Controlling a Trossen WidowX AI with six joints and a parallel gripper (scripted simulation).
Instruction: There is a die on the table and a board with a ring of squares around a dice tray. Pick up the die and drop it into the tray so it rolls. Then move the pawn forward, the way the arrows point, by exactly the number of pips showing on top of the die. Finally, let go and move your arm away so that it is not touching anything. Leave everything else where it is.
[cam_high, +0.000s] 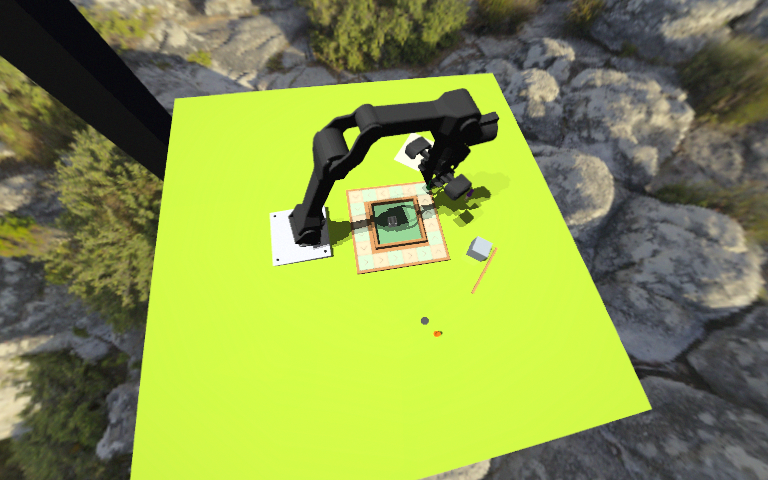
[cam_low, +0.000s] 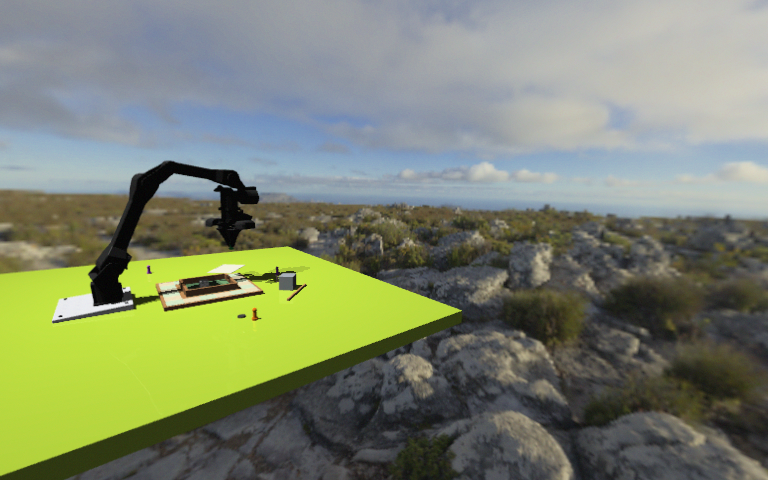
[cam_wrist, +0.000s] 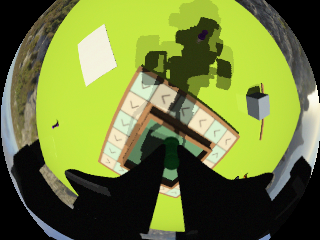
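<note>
My gripper is shut on the green pawn and holds it in the air, well above the table. Only a little green shows at the fingertips in the top and exterior views. The board lies flat below, with arrows on its ring of squares. The die lies inside the dice tray, in the arm's shadow. Its top pips are too dark and small to read. In the wrist view the die cannot be made out, and the fingers hide part of the tray.
A purple pawn stands beyond the board; another stands farther left. A grey cube, an orange stick, a dark disc, an orange pawn and a white sheet lie around.
</note>
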